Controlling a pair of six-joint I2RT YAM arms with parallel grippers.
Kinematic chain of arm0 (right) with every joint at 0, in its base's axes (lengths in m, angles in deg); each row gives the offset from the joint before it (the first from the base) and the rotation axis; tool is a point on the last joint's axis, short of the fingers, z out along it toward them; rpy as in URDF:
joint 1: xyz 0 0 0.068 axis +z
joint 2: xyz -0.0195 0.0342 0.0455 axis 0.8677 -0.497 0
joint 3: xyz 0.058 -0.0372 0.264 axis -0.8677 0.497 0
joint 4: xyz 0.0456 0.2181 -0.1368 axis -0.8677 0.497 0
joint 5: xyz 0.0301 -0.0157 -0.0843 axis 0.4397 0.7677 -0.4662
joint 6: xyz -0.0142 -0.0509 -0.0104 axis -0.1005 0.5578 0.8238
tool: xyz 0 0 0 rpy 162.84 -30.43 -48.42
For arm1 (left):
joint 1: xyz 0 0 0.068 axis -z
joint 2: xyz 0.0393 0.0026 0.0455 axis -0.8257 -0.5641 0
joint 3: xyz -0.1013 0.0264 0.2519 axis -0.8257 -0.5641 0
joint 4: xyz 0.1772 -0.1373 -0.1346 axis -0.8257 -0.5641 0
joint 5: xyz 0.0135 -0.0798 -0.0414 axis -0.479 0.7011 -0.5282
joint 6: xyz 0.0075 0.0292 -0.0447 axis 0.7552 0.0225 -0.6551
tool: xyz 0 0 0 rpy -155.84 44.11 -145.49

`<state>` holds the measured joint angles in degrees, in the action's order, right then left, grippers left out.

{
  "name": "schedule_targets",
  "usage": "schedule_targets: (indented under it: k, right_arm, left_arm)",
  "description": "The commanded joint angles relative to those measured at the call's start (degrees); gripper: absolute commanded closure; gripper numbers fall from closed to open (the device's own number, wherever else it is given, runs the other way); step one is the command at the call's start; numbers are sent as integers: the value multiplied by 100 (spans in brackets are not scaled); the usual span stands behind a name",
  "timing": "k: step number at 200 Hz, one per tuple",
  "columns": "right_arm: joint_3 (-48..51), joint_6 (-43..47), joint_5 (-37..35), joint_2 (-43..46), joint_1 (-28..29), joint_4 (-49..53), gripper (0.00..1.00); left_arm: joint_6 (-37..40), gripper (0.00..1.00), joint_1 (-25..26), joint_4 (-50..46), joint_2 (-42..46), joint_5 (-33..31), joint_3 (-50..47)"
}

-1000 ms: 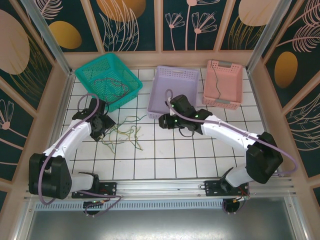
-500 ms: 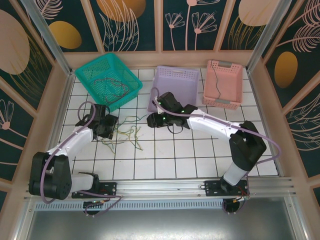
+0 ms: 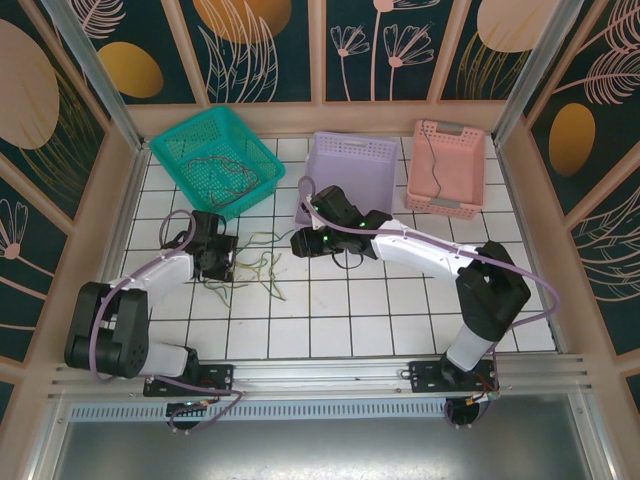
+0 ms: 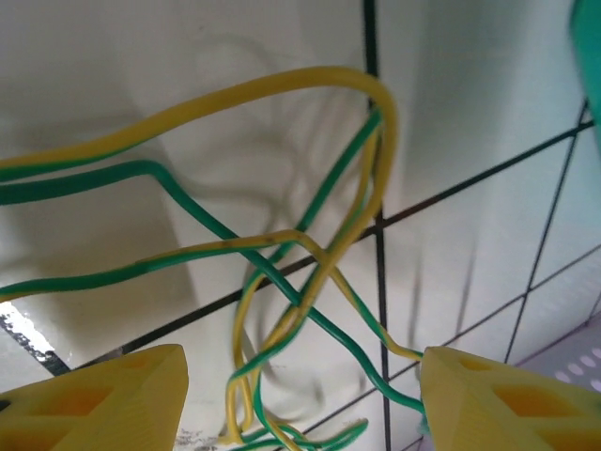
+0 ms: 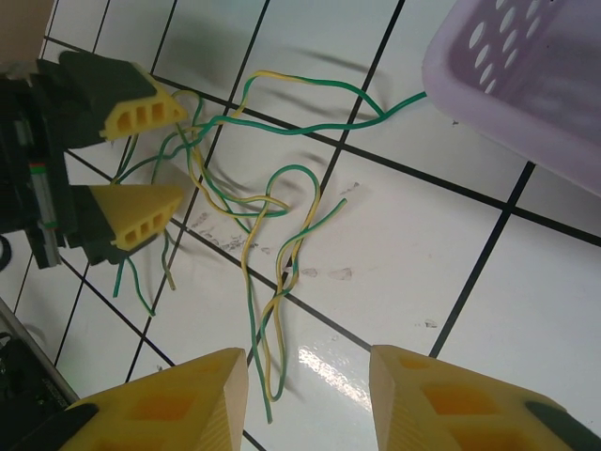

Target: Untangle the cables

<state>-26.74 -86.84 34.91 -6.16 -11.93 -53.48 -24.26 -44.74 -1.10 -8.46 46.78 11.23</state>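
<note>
Yellow-green cables (image 4: 310, 282) lie knotted on the tabletop (image 3: 400, 300). Left fingers (image 4: 103, 390), spread wide, should pinch one strand at 6 o'clock; right fingers (image 5: 178, 404), partly open, another.

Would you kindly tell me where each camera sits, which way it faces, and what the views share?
Top external: above and behind the arm bases, looking down on the white tiled table, the left hand and the right hand.
Left wrist: on the left arm, close above the tangled yellow and green cables; its yellow fingertips frame the bottom.
Right wrist: on the right arm, looking down across the cables toward the left hand; its fingertips at the bottom.
Shared: both wrist views see those cables.
</note>
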Motion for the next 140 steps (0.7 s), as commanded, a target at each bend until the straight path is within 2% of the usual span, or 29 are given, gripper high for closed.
schedule_targets:
  k: [1,61,101,140]
  right_arm:
    - [-55,-113,-36,-11,5,-177,61]
    - [-101,-61,-51,-72,7,-158,61]
    - [-93,-37,6,-75,6,-182,61]
    - [-79,354,464,77,16,-461,66]
  left_arm:
    - [-217,35,41,328,-365,-37,-12]
    - [-353,64,85,531,-493,-296,-359]
    - [-343,100,82,604,-228,-320,-504]
    - [132,100,93,196,461,-400,-370]
